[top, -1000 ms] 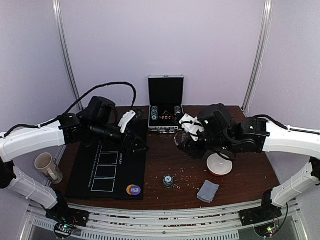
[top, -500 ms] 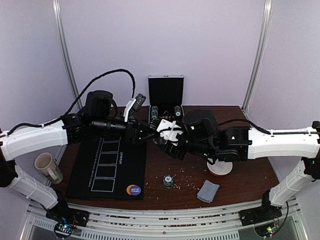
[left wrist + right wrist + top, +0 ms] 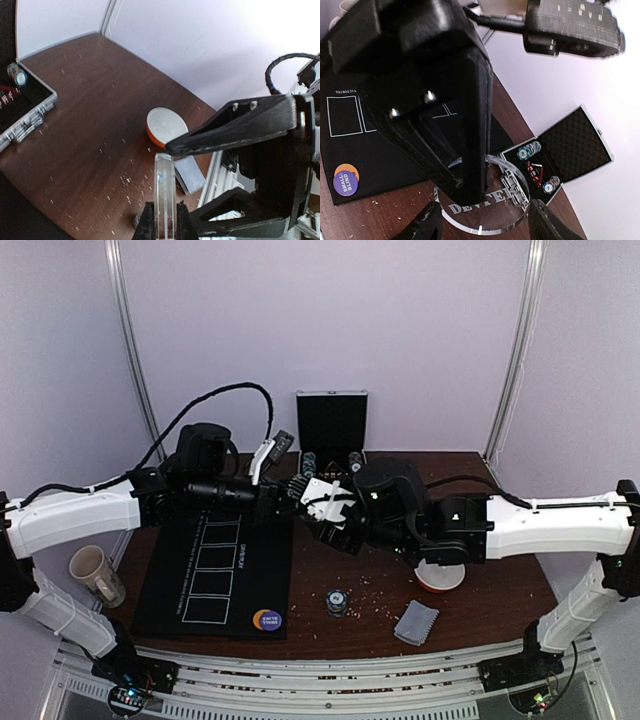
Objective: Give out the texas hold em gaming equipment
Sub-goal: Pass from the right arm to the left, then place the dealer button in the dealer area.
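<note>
Top external view shows the two arms meeting in mid-air over the desk (image 3: pixel 500 565), just in front of the open case (image 3: pixel 331 425); it looks to me like a handover. The left tool (image 3: pixel 164 222) is clamped on a clear round button (image 3: pixel 165 190), pinching it near one edge while the rest sticks out towards the other arm; from the right wrist, the lettered face of the disc shows below the left fingers. The right tool (image 3: pixel 485 227) is spread wide, one finger on either side of the button and pressing on its edges, so it has hold of it too. My guess is that the pass is there to get the button over to the left arm's side of the desk. Down below, a chip stack (image 3: pixel 338 600) and grey-blue cards (image 3: pixel 416 622) lie on the wood near the bowl (image 3: pixel 440 575); the black mat (image 3: pixel 215 580) with its card outlines lies at left.
</note>
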`<state>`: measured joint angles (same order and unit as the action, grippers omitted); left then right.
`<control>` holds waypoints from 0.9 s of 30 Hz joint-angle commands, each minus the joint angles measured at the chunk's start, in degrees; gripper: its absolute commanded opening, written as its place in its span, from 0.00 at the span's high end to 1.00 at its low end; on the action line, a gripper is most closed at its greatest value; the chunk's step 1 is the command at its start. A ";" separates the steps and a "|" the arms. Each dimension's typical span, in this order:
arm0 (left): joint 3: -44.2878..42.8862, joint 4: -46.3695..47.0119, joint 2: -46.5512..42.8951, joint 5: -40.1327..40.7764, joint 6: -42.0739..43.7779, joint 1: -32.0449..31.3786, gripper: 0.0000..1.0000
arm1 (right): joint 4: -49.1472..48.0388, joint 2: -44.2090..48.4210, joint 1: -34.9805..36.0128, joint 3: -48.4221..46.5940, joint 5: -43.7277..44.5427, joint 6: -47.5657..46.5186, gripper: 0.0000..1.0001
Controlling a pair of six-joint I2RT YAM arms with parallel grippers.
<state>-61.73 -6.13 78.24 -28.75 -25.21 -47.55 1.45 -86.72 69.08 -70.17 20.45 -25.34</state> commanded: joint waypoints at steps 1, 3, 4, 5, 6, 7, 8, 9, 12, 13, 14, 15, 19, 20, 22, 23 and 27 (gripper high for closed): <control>-0.47 3.12 -0.81 -4.32 2.36 0.35 1.00 | -2.06 -0.11 0.42 -1.70 0.91 -0.88 0.63; 0.04 3.65 -1.61 -3.87 1.50 0.49 1.00 | -2.07 -0.03 0.45 -1.60 1.51 -1.05 0.62; 0.30 3.50 -1.98 -3.19 0.90 0.99 1.00 | -2.00 0.16 0.52 -1.43 1.73 -1.12 0.60; 0.78 3.23 -2.29 -2.66 0.11 1.87 1.00 | -1.98 0.45 0.53 -1.13 2.16 -1.11 0.57; 1.59 3.11 -2.56 -2.38 -1.10 3.33 1.00 | -2.05 0.80 0.45 -0.73 2.48 -0.95 0.54; 2.44 2.81 -2.64 -2.16 -2.20 4.99 1.00 | -2.09 1.37 0.48 -0.22 2.75 -0.56 0.51; 3.54 2.42 -2.42 -1.91 -3.35 7.03 1.00 | -2.44 1.95 0.40 0.42 3.09 -0.03 0.47; 4.82 2.05 -2.14 -1.37 -4.52 9.21 1.00 | -2.91 3.04 0.37 1.18 3.23 0.55 0.44; 9.54 3.01 0.90 -0.32 -8.08 15.48 1.00 | -3.58 5.23 -0.68 3.21 1.53 3.14 0.37; 11.10 4.25 2.36 -0.95 -9.19 17.25 1.00 | -3.33 5.66 -1.19 3.58 0.52 4.37 0.36; 12.27 5.93 3.89 -1.98 -9.80 18.32 1.00 | -2.91 5.97 -1.68 3.83 -0.46 5.47 0.35; 12.71 7.11 5.41 -2.57 -10.06 18.86 1.00 | -2.48 6.12 -1.94 4.08 -1.42 6.50 0.33; 12.75 10.17 11.01 -3.26 -10.48 19.02 1.00 | -0.76 6.23 -3.24 4.44 -4.25 9.64 0.28; 12.68 10.00 12.16 -2.56 -10.56 19.07 1.00 | -0.37 6.04 -3.39 4.47 -4.62 10.08 0.28; 12.76 9.56 14.35 -1.24 -11.07 19.46 1.00 | 0.59 5.51 -3.48 4.30 -4.87 10.62 0.27; 12.97 9.56 15.40 -0.85 -11.64 19.73 1.00 | 0.87 5.24 -3.56 4.19 -4.77 10.75 0.26; 14.54 10.15 18.00 0.79 -13.62 20.96 1.00 | 1.24 4.70 -3.60 3.93 -5.25 11.01 0.26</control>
<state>-48.53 -0.71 94.70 -29.45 -36.27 -27.81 1.52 -81.49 65.73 -66.35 16.60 -16.16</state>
